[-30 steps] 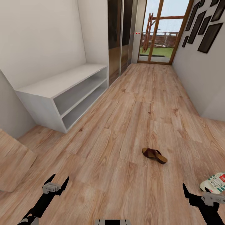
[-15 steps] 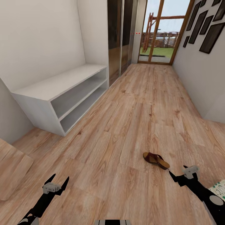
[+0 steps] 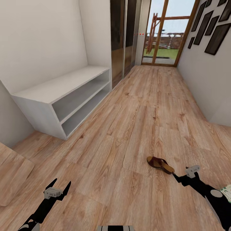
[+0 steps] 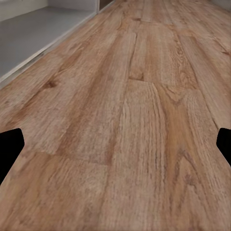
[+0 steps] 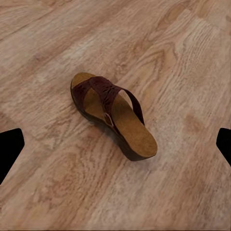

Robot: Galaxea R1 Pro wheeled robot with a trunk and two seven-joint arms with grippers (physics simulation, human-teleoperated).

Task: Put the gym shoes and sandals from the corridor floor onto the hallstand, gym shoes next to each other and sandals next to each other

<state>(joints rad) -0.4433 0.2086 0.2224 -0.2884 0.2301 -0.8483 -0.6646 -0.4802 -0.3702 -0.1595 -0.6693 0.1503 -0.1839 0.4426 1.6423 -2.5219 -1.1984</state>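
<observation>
A two-armed robot faces down a corridor whose wood-plank floor (image 3: 128, 128) runs to a glazed door (image 3: 163, 32). Its right arm reaches forward and low from the lower right of the head view, the right pincer (image 3: 183, 175) hanging just short of a single brown sandal (image 3: 160, 164), close above the floor; its fingers are spread wide, their black tips showing at either edge of the right wrist view with the sandal (image 5: 113, 115) lying between and beyond them, untouched. The sandal rests flat on its sole, tan footbed up, the perforated strap across it with a small buckle at the side. The left arm is held low at the lower left, the left pincer (image 3: 57, 189) pointing ahead over bare planks, its fingers likewise wide apart and holding nothing. A white-and-green sliver of a gym shoe (image 3: 226, 192) shows at the right edge, behind the right arm. The white hallstand (image 3: 61, 96) stands against the left wall, well apart from the sandal, its top and two shelves bare. Dark picture frames (image 3: 215, 29) hang on the right wall. No legible writing appears.
</observation>
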